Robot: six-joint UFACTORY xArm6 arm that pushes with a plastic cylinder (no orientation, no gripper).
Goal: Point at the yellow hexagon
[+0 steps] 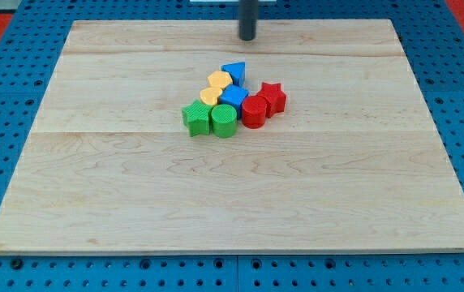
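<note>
Yellow hexagon (220,80): item of interest, lying on the wooden counter (118,195) in a tight cluster near the counter's middle, toward the view's top of that cluster.

Neighbours, all placed from the yellow hexagon:
- blue triangular block (234,71), touching or nearly touching it on the view's upper right;
- second yellow block (209,96), shape unclear, just below it;
- blue block (234,98), just below and to the right;
- red star (272,96) and red cylinder (254,111), further right and lower;
- green star-like block (195,117) and green cylinder (224,120), lowest of the group.

Our tip (248,37): well apart from the hexagon, above it and slightly to the right, clear of every block. Jaws: we carry none, so there is nothing to report as released or clenched.

Hazards, as we judge them:
- a straight run down from the tip meets the blue triangular block first and shoves it into the hexagon;
- overshoot scatters the packed cluster;
- stopping beside the second yellow block would indicate the wrong item, since the two yellows sit together.
</note>
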